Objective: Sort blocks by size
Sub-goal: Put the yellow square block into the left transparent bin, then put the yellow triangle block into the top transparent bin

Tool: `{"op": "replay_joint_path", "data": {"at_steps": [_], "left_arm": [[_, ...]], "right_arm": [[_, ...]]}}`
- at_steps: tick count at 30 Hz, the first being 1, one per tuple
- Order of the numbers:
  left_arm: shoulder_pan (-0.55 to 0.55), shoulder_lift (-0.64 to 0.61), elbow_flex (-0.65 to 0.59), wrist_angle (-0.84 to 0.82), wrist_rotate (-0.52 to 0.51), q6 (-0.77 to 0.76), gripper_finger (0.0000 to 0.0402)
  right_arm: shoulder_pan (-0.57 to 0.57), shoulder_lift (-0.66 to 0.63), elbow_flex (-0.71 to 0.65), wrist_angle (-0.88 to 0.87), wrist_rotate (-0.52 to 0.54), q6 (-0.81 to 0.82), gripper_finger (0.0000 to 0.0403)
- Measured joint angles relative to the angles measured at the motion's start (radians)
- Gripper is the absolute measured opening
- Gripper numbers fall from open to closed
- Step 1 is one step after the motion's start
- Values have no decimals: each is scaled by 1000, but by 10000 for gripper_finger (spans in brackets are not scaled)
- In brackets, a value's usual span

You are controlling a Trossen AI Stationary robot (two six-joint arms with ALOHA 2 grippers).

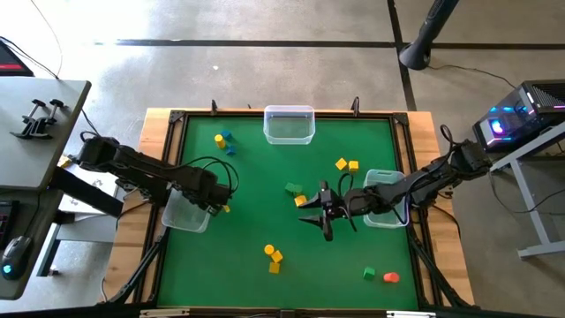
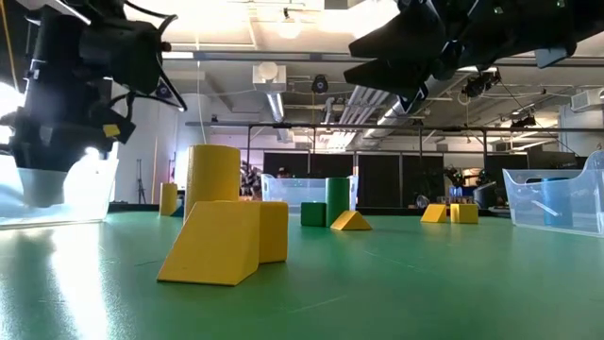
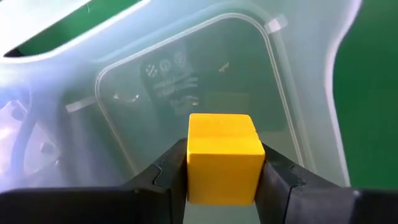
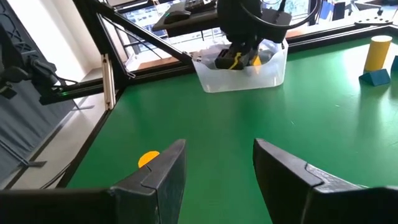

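Here we see the left gripper [image 3: 222,186] over the left bin [image 1: 181,215], its jaws clasping a yellow cube [image 3: 222,158] above the bin's floor. The right gripper [image 4: 217,171] hovers mid-table with jaws apart, empty, other blocks [image 1: 347,164] scattered around on the mat.

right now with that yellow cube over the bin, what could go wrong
The left hand holds the yellow cube above the clear bin; released from up there, it might bounce out over the low wall. The right hand, fingers open, hovers close to the small blocks at mid-table; a careless descent could scatter them.
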Motion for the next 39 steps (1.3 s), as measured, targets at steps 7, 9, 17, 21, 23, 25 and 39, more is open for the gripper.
{"op": "replay_joint_path", "data": {"at_steps": [7, 9, 17, 21, 23, 25, 39], "left_arm": [[0, -1, 0, -1, 7, 47, 183], [0, -4, 9, -18, 21, 81, 198], [-5, -31, 183, -74, 65, 192, 215], [-30, -36, 315, -28, 61, 318, 215], [-57, -36, 369, 30, 59, 399, 216], [-85, -36, 412, 80, 48, 465, 216], [-317, 43, 460, 678, -232, 883, 216]], "right_arm": [[0, 0, 0, -1, 0, 0, 178], [0, 0, 0, -1, 0, 0, 178], [0, 0, 0, -2, 33, 0, 178], [0, 0, 0, -7, 37, 0, 178], [0, 0, 0, -8, 38, 0, 178], [0, 0, 0, -9, 38, 0, 178], [0, 0, 0, -6, 39, -59, 178]]}}
